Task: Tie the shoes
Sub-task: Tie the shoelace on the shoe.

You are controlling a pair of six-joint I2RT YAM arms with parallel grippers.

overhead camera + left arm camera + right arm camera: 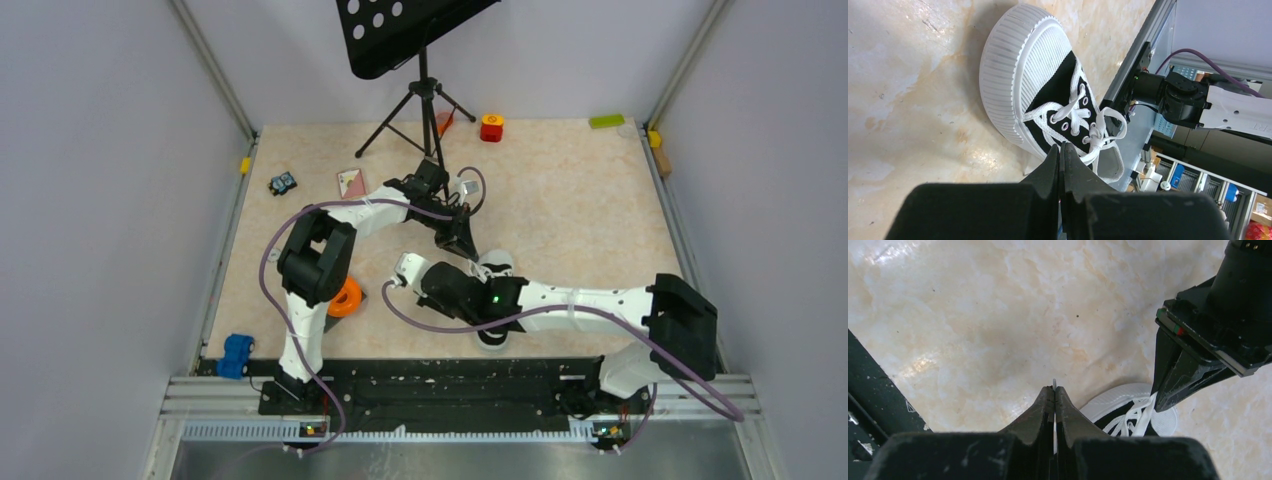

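My left gripper [1060, 147] is pressed shut right at the laces [1075, 117]. My right gripper [1054, 388] is closed too, with a white sliver at its tips, perhaps lace. The sneaker [1018, 65] sits on the table [908, 100] between us. It is probably light, with limp, slippery cord best pinched near the ends. Cardboard boxes show in the background.

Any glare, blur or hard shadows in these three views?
Top external: even light, only soft shadows on the table. Left wrist: sneaker sharp, dark shadow beside its sole. Right wrist: glare patches on the table, right pincer near-black.
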